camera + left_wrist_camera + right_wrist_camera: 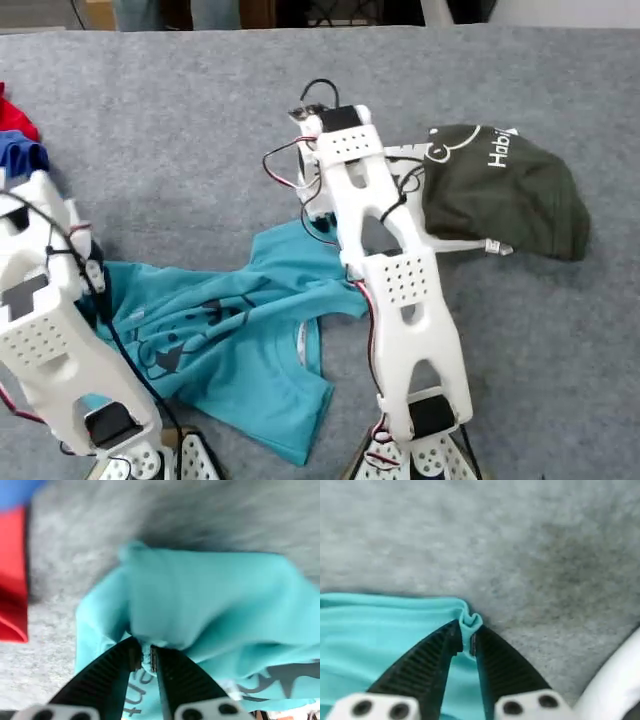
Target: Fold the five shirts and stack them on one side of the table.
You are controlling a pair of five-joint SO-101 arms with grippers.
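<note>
A teal shirt (pixel 230 335) with a dark print lies crumpled on the grey table between my two arms. My left gripper (pixel 142 657) is shut on a bunched fold of the teal shirt (pixel 210 595) near its left side. My right gripper (pixel 466 642) is shut on a pinched corner of the teal shirt (pixel 380 625) at its upper right edge. A dark green shirt (pixel 505 190) lies in a heap at the right. Red fabric (pixel 14 118) and blue fabric (pixel 22 155) sit at the table's left edge; the red fabric (pixel 12 575) lies close beside the left gripper.
The grey felt table (pixel 180 130) stretches out behind the shirts. The right arm's white body (pixel 385 250) lies between the teal and dark green shirts. The left arm's white body (pixel 50 330) covers the teal shirt's left end.
</note>
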